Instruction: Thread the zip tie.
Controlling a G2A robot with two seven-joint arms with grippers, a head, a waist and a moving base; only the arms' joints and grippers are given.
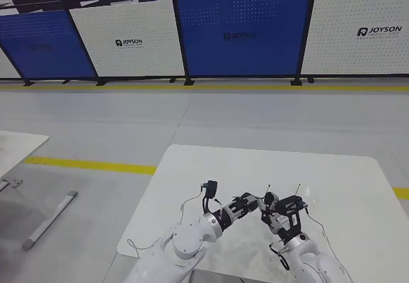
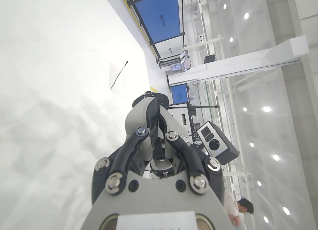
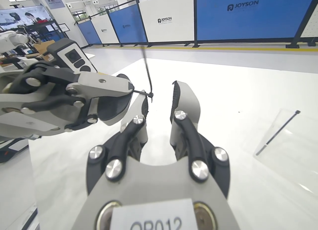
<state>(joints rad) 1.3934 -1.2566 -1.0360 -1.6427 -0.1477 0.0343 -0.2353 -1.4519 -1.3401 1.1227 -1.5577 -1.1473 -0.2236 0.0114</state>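
The thin black plastic zip tie [image 3: 148, 74] rises over the white bench [image 3: 223, 84], nipped beside its head by my tight-shut left pincer [image 3: 132, 89], with my right pincer [image 3: 160, 91] partly open and empty about that head, so I'd close softly on the strap, since the bench edges and the spare bagged black tie [image 3: 279, 130] lie well apart.

Bright, even indoor light falls from round ceiling lamps [image 2: 267, 109], several flaring into bright spots. Glare washes the white counter [image 2: 49, 29] nearly featureless in the left wrist view. The black zip tie [image 3: 149, 79] stands out dark. Fence panels [image 3: 248, 7] bow near both wrist views' edges.
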